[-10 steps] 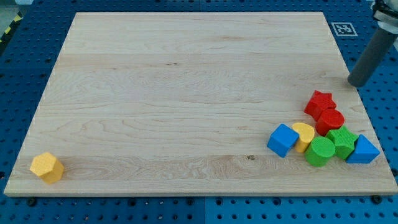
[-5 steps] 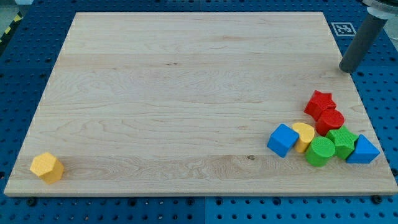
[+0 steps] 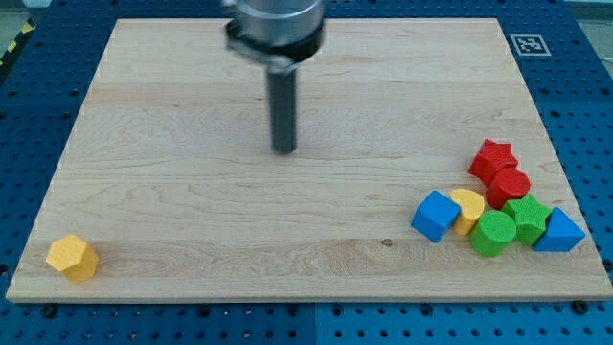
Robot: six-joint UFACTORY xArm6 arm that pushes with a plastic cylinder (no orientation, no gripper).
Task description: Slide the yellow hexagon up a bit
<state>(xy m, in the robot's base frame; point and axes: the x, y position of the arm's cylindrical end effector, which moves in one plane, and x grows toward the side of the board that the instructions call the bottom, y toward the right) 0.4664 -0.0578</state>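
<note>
Our task has not visibly begun: the yellow hexagon (image 3: 73, 258) sits untouched at the view's bottom left corner of the wooden surface (image 3: 192, 211). My tip (image 3: 283, 150) is moving across mid-surface, well apart from it; we have no hand to open or close. Other coloured blocks cluster at the bottom right. A blue pegboard surrounds the surface.

My tip (image 3: 283, 149) mid-board, well apart from yellow hexagon (image 3: 73, 258) at bottom-left corner; other blocks clustered bottom-right.
</note>
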